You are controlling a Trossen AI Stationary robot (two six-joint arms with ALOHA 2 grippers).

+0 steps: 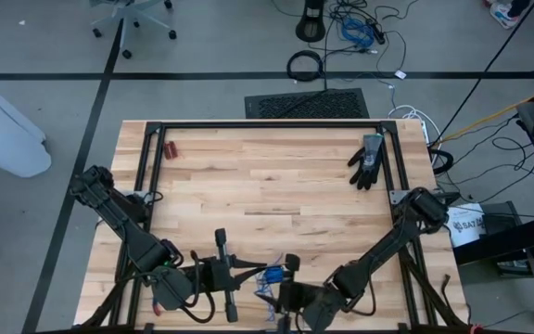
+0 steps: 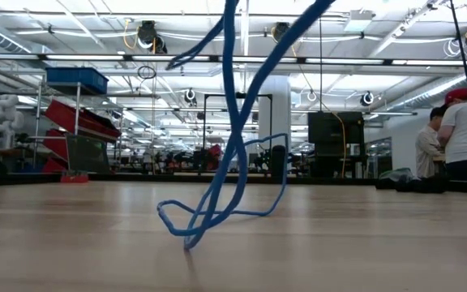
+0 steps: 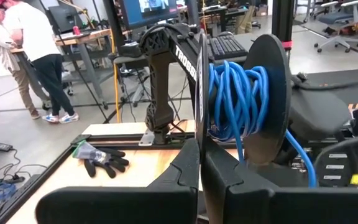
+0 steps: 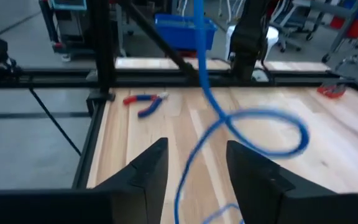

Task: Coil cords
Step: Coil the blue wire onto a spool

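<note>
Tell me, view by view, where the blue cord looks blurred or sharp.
Right wrist view: the blue cord is smeared, its loop soft-edged, hanging past the open right pincer. Left wrist view: the coil is crisp. Low view: sharp against bright ceiling lights. High view: too small to judge.

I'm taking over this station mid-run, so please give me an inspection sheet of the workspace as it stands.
Surface: wooden table, bare across the middle.
Job's things: blue cord, part wound on a dark spool, the rest hanging with a loop lying on the table.
Clutter: black glove near the far right corner; red-and-blue-handled pliers at the near left corner.
Grippers: left gripper shut on the spool's disc at the near edge; right gripper open, the cord running between its fingers, not clamped.
Cables: loose cables on the floor beyond the table.
Surroundings: people standing at benches; office chair.
</note>
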